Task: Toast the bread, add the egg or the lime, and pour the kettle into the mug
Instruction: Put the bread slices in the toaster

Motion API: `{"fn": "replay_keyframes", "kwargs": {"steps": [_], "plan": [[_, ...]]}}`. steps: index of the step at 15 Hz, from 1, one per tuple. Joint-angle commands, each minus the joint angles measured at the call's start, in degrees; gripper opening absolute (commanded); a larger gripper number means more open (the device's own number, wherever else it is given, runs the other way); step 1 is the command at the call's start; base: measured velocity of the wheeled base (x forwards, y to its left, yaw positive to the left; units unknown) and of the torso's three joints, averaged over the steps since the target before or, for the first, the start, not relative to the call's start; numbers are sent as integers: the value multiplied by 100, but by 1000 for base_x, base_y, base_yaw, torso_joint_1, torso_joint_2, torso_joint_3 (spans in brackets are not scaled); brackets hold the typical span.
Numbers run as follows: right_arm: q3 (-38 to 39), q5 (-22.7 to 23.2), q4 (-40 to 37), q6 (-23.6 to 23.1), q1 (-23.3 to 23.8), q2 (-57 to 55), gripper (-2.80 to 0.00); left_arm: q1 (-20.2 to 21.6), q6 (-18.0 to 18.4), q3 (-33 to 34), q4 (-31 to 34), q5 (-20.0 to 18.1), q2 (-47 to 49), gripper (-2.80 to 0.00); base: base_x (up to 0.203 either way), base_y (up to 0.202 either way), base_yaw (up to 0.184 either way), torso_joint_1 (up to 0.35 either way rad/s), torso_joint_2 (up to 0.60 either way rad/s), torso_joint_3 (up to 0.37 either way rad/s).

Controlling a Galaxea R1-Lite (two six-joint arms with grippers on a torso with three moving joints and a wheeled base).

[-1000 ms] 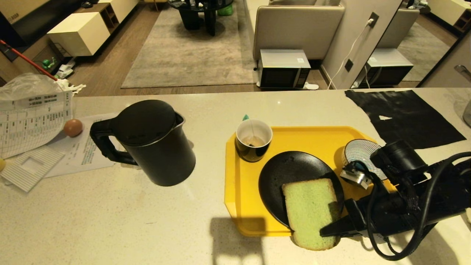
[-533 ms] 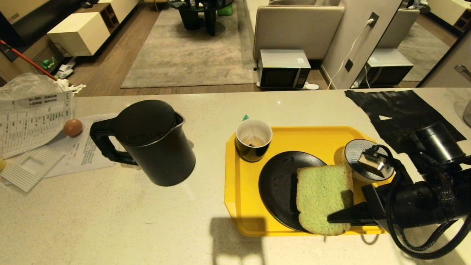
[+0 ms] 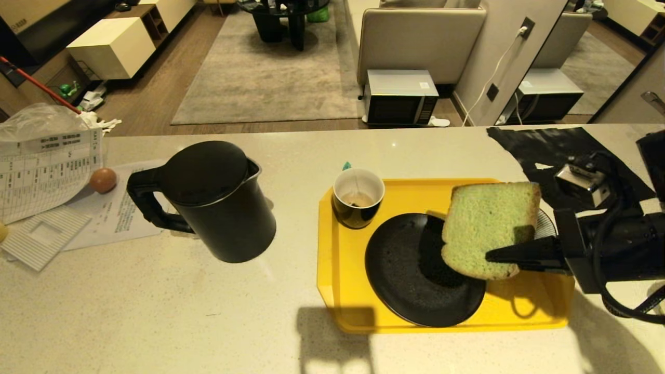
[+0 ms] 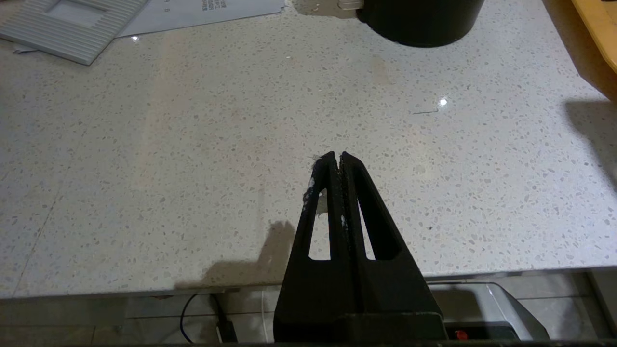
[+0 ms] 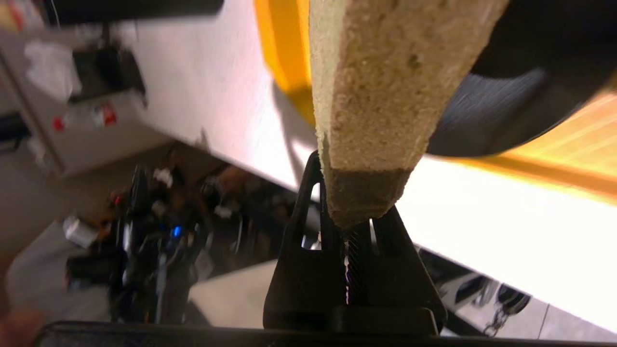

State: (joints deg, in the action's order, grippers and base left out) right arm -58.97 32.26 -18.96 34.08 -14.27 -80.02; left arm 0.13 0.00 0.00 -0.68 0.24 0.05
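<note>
right gripper [image 3: 493, 255] raised, jaws clamped

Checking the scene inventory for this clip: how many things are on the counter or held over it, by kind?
Kettle: 1
Mug: 1
Bread, held in the right tool above the plate: 1
Black plate: 1
Striped bowl, mostly hidden behind the bread: 1
Yellow tray: 1
Egg: 1
Total of these: 7

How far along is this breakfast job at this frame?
In hand: the right gripper pinches the green-faced, brown-crusted bread slice by one edge, lifted over the round black plate on the yellow tray. Nothing looks finished: the brown egg lies by papers, the matte-black kettle stands upright, and the black mug holds a teabag. Left gripper idles, shut.
</note>
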Motion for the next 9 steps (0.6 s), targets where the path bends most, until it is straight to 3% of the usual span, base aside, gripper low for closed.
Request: {"fn": "replay_keyframes", "kwargs": {"steps": [1, 6, 9], "plan": [[-266, -100, -11, 20, 374, 131, -280, -5, 0, 0, -2, -3, 4, -280, 0, 0, 0, 0, 0, 0], [-747, -338, 85, -1, 1318, 259, -280, -5, 0, 0, -2, -5, 4, -280, 0, 0, 0, 0, 0, 0], [-741, -837, 430, -289, 1427, 383, -280, -5, 0, 0, -2, 2, 4, -280, 0, 0, 0, 0, 0, 0]]}}
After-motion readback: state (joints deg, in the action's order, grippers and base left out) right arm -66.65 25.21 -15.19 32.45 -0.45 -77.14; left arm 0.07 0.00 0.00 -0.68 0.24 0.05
